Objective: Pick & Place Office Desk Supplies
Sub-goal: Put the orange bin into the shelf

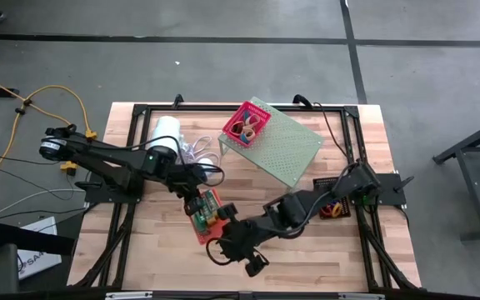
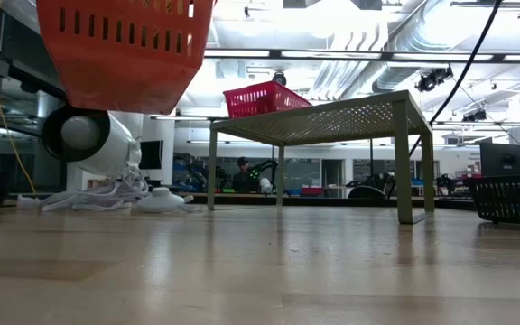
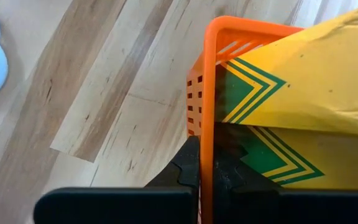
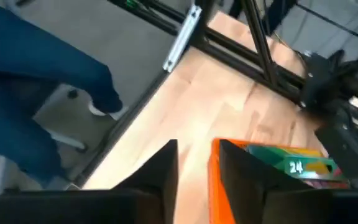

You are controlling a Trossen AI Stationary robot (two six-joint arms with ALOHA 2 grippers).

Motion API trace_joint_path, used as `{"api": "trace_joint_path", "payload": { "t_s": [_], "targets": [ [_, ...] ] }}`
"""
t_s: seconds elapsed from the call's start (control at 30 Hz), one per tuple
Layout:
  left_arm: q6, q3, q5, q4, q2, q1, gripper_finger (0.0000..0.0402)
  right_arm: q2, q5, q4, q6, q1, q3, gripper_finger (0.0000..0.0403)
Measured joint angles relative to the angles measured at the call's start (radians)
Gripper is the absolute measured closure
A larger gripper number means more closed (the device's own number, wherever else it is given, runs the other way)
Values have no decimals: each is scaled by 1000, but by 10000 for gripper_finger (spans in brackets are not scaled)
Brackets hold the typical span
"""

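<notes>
We see the left gripper (image 1: 197, 206) clamped on the rim of the orange basket (image 1: 206, 218), lifted off the table (image 1: 323, 258). The right gripper (image 1: 220, 242) is opening near its opposite rim. 2 green-yellow boxes (image 3: 291, 112) sit inside.

Wooden table (image 1: 165, 250), green perforated shelf (image 1: 286, 146) standing on it, white cylinder (image 1: 167, 135) with cord lying beside, black basket (image 1: 333, 206) apparently at right edge

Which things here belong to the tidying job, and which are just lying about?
Job: orange basket with boxes, lifted off the table; pink basket; black basket.
Lying about: white cylinder; green shelf.
</notes>
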Motion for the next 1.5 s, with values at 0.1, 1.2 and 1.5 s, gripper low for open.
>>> {"api": "trace_joint_path", "payload": {
  "t_s": [0.1, 1.2, 1.5],
  "targets": [
    [-12, 0, 0, 0, 0, -10, 402, 8, 56, -42, 20, 9, -3, 263],
    [-34, 2, 26, 51, 38, -3, 402, 106, -10, -119, 75, -54, -3, 191],
    [-26, 2, 30, 86, 38, 8, 402, 106, -49, -135, 98, -64, -3, 192]
  ]
}}
